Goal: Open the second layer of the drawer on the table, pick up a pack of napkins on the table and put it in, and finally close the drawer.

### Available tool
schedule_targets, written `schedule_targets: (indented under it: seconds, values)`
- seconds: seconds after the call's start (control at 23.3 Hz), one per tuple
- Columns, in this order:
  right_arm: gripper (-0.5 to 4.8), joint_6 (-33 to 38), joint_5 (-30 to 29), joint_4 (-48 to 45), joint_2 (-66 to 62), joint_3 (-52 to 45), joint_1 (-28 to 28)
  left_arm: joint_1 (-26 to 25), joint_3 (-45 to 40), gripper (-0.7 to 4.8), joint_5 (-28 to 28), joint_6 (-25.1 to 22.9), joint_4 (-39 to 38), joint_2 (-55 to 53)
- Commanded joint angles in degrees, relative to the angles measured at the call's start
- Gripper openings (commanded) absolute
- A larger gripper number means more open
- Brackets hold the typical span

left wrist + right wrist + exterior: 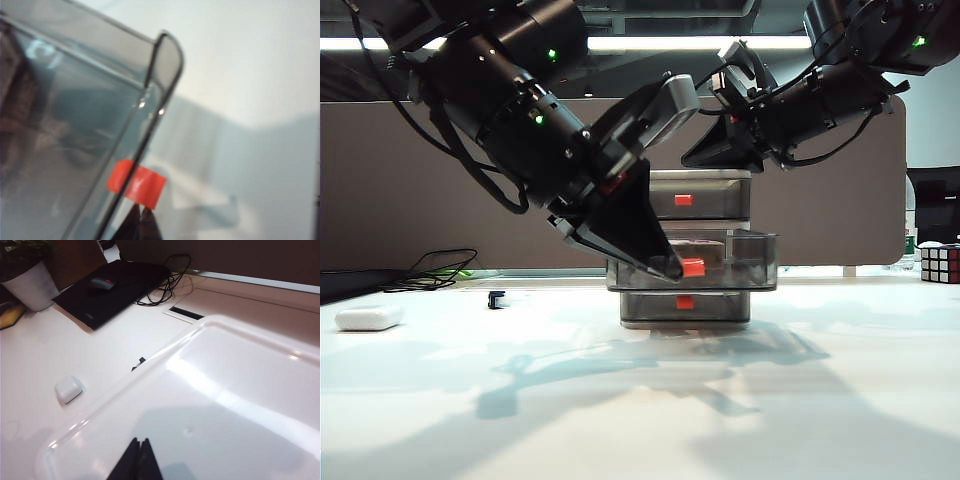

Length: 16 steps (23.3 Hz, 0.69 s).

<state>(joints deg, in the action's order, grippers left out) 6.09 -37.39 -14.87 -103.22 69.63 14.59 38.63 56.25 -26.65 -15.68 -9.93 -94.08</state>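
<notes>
Exterior view: one drawer point(686, 250), three tiers, second layer point(740, 262) pulled out; clenched left gripper point(672, 270) at its handle point(693, 267); clenched right gripper point(692, 158) at twelve o'clock above; one Rubik's cube point(940, 263) at three o'clock.

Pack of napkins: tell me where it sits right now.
The pack of napkins lies inside the pulled-out second layer of the drawer, exterior view centre, just behind the shut left gripper.
</notes>
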Motion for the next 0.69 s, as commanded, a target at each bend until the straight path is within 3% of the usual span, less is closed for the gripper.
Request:
schedule_targets:
  seconds: [0.04, 0.21, 0.51, 0.69]
  values:
    - [-0.05, -0.4, 0.2, 0.4, 0.2, 0.2, 0.1, 0.0, 0.1, -0.05, 5.6, 0.0, 3.0, -0.2]
    - [-0.05, -0.4, 0.7, 1.8, 0.2, 0.2, 0.1, 0.0, 0.1, -0.05, 7.6, 0.0, 5.4, -0.3]
    - [-0.05, -3.4, 7.6, 10.6, 0.2, 0.2, 0.1, 0.0, 0.1, -0.05, 10.2, 0.0, 7.8, -0.3]
    - [-0.05, -3.4, 7.7, 12.0, 0.2, 0.2, 0.1, 0.0, 0.1, -0.05, 12.9, 0.0, 10.0, -0.3]
